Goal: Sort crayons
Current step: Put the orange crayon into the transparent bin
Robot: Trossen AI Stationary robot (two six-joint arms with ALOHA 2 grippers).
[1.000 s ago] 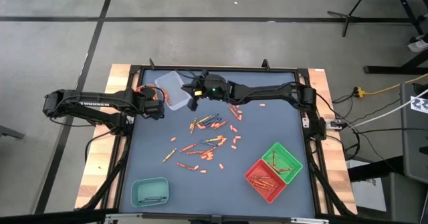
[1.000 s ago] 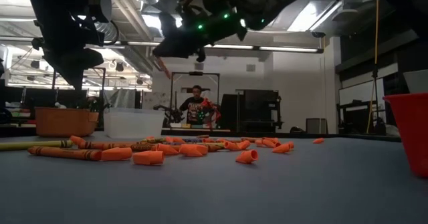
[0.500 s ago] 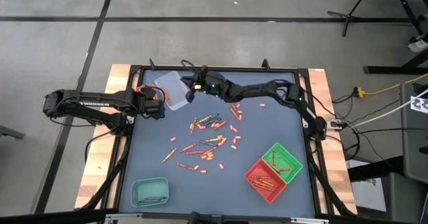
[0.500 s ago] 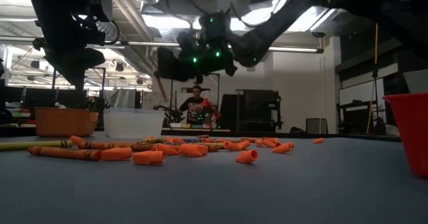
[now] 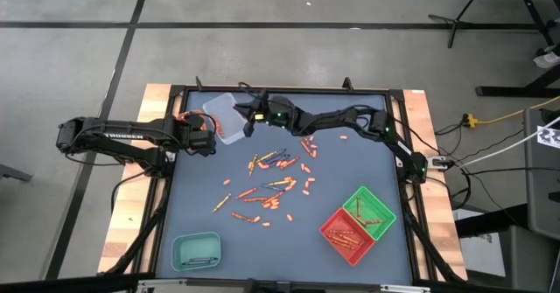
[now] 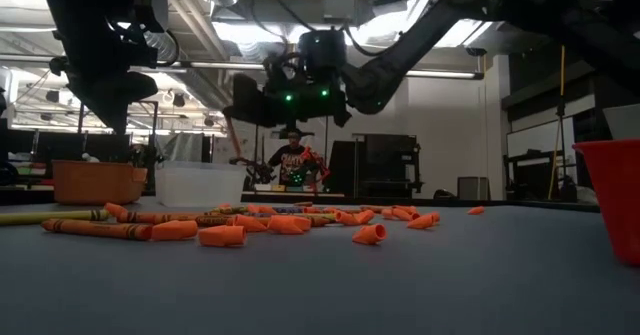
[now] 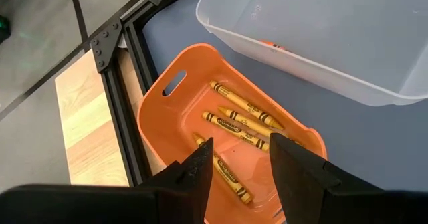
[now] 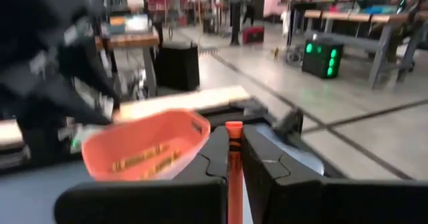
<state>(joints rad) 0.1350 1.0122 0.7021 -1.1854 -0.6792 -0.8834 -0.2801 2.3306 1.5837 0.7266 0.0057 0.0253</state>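
Since a second ago your right hand [image 5: 248, 123] is swinging toward the clear tray [image 5: 227, 116], pinching an orange crayon [image 8: 233, 167]; keep lowering it over that tray before releasing

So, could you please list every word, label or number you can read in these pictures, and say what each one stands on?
"TROSSEN": white lettering on the left arm, seen from above.
Crayon labels: the yellow crayons in the orange tray carry dark oval wrapper marks, too small to read.
Orange crayon in the right gripper: dark band, no legible text.
Nothing else is readable.
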